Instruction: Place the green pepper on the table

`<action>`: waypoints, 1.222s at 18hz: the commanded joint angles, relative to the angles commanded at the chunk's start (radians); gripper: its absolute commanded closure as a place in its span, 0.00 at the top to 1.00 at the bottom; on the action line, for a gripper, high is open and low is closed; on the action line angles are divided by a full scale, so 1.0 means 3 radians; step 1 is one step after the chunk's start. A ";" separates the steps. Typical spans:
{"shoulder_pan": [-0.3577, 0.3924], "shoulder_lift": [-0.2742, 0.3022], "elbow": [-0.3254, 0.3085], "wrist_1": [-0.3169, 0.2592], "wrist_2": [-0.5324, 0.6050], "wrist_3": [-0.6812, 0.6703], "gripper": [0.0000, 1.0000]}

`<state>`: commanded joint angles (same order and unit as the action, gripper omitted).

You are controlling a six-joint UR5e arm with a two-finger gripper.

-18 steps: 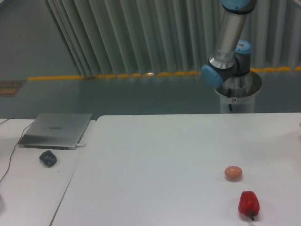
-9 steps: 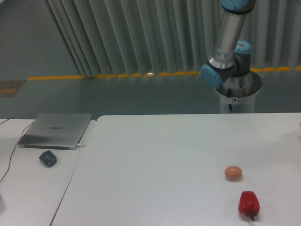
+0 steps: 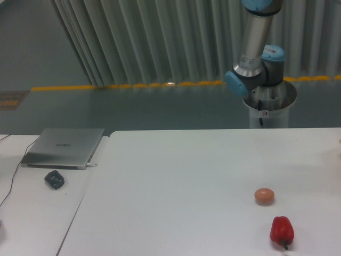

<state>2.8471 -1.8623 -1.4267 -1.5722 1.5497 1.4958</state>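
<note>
The green pepper is out of view. The white table [image 3: 181, 181] fills the lower middle and right of the camera view. Only the lower links of my arm [image 3: 250, 48] show, rising from the grey pedestal [image 3: 269, 106] behind the table's far edge and leaving the frame at the top. My gripper is out of the frame.
A red bell pepper [image 3: 281, 231] lies near the table's front right. A small brownish-orange egg-shaped object [image 3: 264, 196] sits just behind it. On the narrower desk at left are a silver laptop [image 3: 64, 147], a dark mouse [image 3: 54, 179] and a cable.
The visible arm links have swung slightly to the left. Nothing on the table has moved.
</note>
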 joint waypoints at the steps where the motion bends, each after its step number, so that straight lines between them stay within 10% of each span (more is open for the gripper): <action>1: 0.0000 0.0000 0.0021 -0.0006 -0.0123 -0.0056 0.51; 11: -0.0347 -0.0020 0.0082 0.0168 -0.0748 -0.0986 0.52; 22: -0.0915 -0.0097 -0.0138 0.1063 -0.0636 -0.1100 0.52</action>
<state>2.5726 -1.8914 -1.4680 -1.2534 1.3590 1.1658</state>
